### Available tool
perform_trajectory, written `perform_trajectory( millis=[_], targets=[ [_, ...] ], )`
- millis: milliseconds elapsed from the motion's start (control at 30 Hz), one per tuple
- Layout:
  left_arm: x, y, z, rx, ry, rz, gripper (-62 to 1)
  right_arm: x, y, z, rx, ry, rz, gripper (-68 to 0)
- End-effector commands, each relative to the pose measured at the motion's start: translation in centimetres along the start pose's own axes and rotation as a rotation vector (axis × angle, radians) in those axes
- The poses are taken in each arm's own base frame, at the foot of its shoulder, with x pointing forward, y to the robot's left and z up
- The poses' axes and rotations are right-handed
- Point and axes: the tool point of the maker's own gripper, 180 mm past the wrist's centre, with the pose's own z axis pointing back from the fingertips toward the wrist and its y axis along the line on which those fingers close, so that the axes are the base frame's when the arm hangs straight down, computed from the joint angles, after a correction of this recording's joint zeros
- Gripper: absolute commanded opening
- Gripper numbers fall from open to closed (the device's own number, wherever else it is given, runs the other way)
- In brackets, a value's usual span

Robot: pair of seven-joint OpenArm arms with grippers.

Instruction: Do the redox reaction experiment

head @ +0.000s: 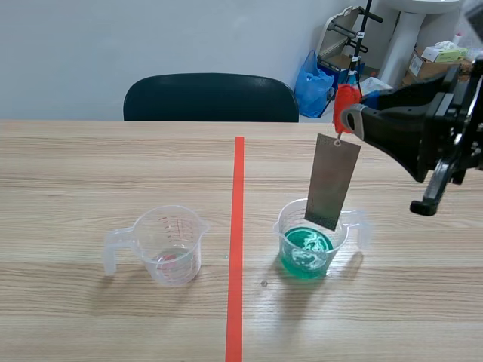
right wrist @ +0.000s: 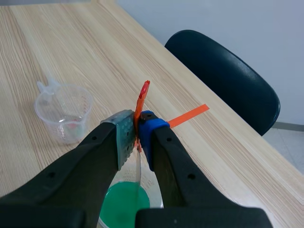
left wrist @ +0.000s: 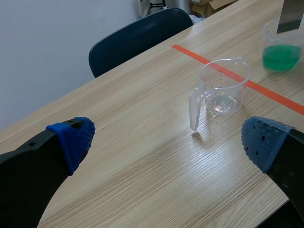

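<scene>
My right gripper (head: 349, 115) is shut on a red clip (head: 346, 100) from which a grey metal strip (head: 332, 181) hangs. The strip's lower end dips just inside the rim of a clear beaker (head: 311, 241) holding green liquid (head: 306, 250), right of the tape line. In the right wrist view the gripper (right wrist: 137, 133) pinches the red clip (right wrist: 141, 102) above the green liquid (right wrist: 124, 204). A second clear beaker (head: 169, 243), nearly empty, stands left of the line; it also shows ahead of my open left gripper (left wrist: 166, 137) as the beaker (left wrist: 223, 88).
An orange-red tape line (head: 236, 241) runs down the middle of the wooden table (head: 75, 173). A dark chair (head: 211, 98) stands behind the far edge. Boxes and a blue bag (head: 313, 84) sit on the floor at the back right.
</scene>
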Motion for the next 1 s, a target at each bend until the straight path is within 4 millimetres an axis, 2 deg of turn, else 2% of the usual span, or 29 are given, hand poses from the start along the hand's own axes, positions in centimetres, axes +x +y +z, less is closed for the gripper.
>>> perform_trajectory(
  millis=[0, 567, 967],
  targets=[
    [0.6, 0.2, -0.1, 0.009, -0.027, -0.001, 1.4, 1.4, -0.1, 0.2, 0.009, -0.022, 0.02, -66.9],
    [0.6, 0.2, -0.1, 0.009, -0.026, -0.001, 1.4, 6.3, 0.2, 1.3, 0.015, -0.049, 0.015, -66.9],
    [0.6, 0.2, -0.1, 0.009, -0.026, -0.001, 1.4, 6.8, 0.5, 1.3, 0.023, -0.055, 0.023, -66.9]
  ],
)
